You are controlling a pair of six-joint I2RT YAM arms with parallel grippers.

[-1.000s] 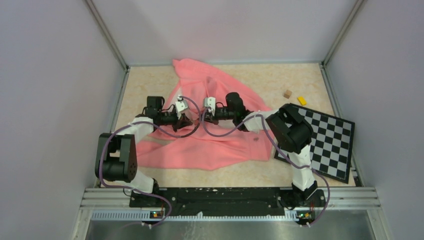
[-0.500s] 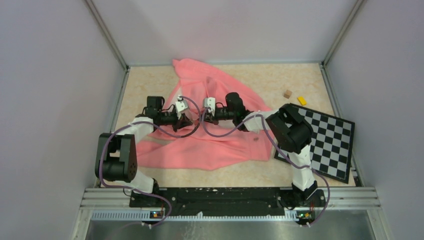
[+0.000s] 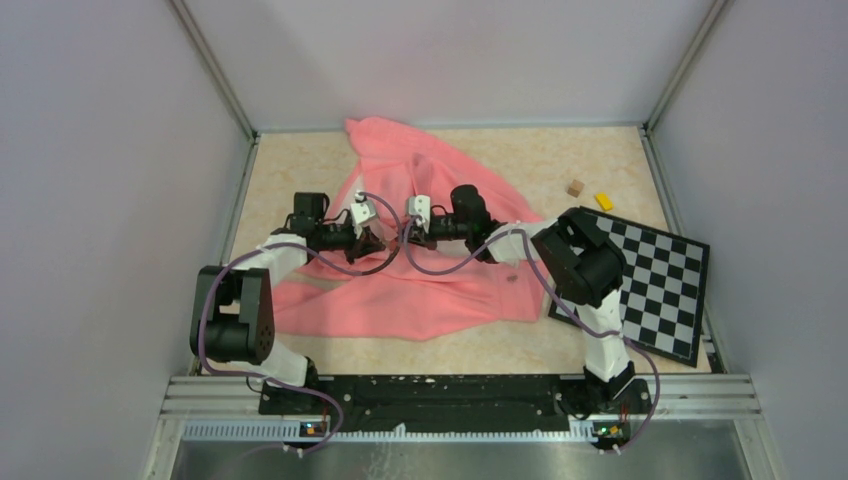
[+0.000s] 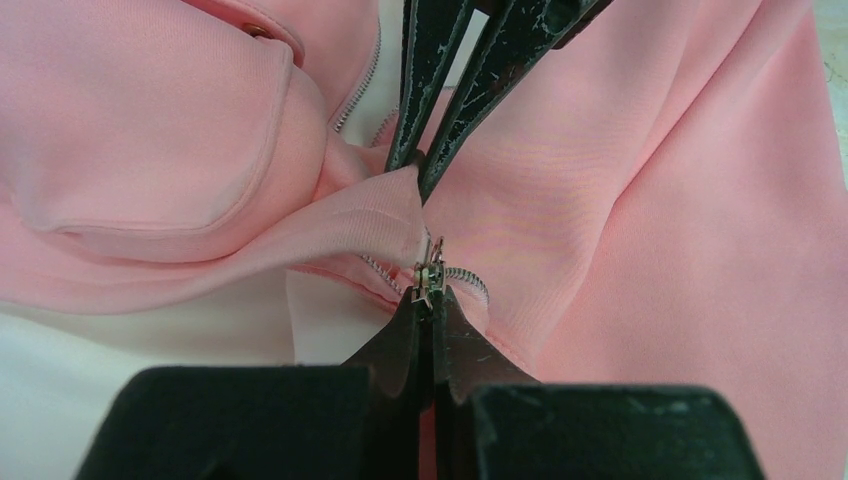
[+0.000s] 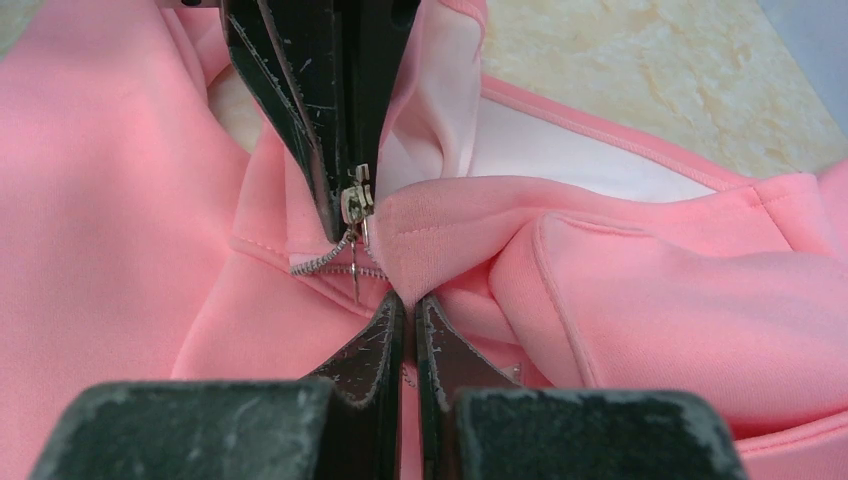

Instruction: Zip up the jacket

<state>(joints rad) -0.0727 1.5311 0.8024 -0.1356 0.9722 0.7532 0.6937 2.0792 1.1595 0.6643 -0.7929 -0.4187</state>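
The table has a pale marble-like top and stands between plain grey walls with metal posts in the far corners. The jacket lies in the middle of it. A narrow part reaches toward 12 o'clock at the far edge, and the broad part spreads near the arms from about 8 o'clock to 4 o'clock, so its longest line runs across the table; which end is the collar I cannot tell. The left gripper comes in from 9 o'clock with its fingers pressed together on the zipper slider. Just beside it, from 3 o'clock, the right gripper is clamped on a fold of the jacket edge at the zipper. Further right, at about 2 o'clock, are a brown cube and a yellow block, and a checkerboard lies at 3 o'clock, touching the jacket.
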